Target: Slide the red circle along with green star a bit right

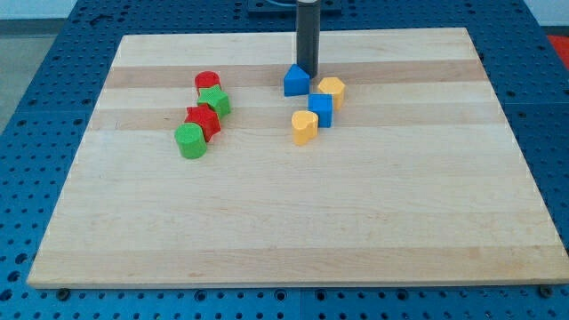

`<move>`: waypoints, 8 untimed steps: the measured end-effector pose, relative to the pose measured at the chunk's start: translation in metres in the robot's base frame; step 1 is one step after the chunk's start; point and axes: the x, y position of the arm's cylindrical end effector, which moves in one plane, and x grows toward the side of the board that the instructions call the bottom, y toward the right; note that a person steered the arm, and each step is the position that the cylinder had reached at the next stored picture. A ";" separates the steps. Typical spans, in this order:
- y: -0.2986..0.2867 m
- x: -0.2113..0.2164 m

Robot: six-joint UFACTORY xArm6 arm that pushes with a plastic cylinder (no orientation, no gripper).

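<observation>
The red circle (207, 82) sits at the upper left of the board, touching the green star (214, 100) just below it. Below those lie a red star (204, 121) and a green circle (190, 141), forming a slanted row. My tip (308, 71) is at the view's top centre, right beside the upper right of a blue block (296, 81). It is well to the right of the red circle and green star, not touching them.
A yellow block (332, 90), a blue cube (320, 110) and a yellow heart-like block (304, 127) cluster right of centre. The wooden board (293, 222) lies on a blue perforated table (36, 107).
</observation>
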 end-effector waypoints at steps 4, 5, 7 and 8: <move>-0.145 -0.047; -0.181 -0.013; -0.156 0.039; -0.126 0.035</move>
